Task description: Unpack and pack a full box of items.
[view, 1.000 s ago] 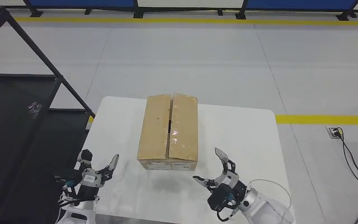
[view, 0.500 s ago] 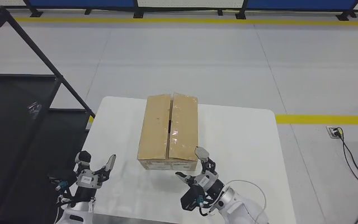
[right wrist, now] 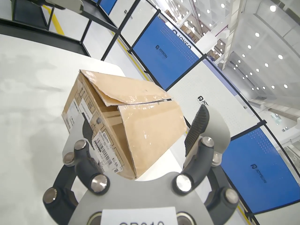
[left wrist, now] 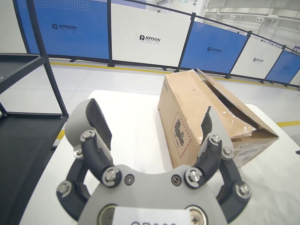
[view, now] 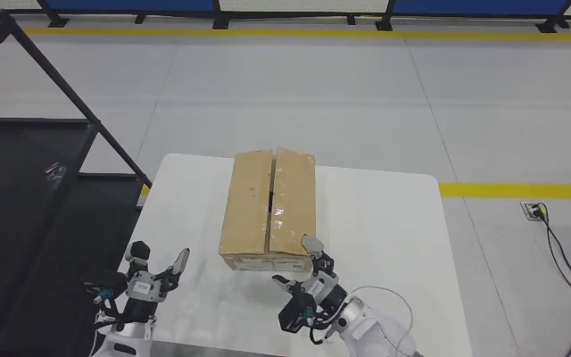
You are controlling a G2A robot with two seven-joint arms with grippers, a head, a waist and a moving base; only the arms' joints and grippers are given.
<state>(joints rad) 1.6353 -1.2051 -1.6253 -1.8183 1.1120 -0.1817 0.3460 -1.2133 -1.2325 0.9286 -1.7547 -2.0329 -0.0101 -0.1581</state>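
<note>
A brown cardboard box (view: 269, 210) lies in the middle of the white table (view: 384, 223). Its top flaps are folded down but loose, with a slit along the seam. My left gripper (view: 161, 265) hovers open near the table's front left corner, apart from the box (left wrist: 187, 104), and the left wrist view shows the left gripper (left wrist: 152, 118) with nothing between its fingers. My right gripper (view: 294, 263) is open just in front of the box's near end. In the right wrist view the right gripper (right wrist: 143, 127) has the near lower corner of the box (right wrist: 140, 94) showing between its fingers.
A black metal shelf rack (view: 53, 178) stands against the table's left side and appears as the rack (left wrist: 21, 118) in the left wrist view. Bare table surface lies to the right of the box and along the front edge.
My right gripper has moved left along the front of the table to the box's near end. My left gripper has shifted only slightly.
</note>
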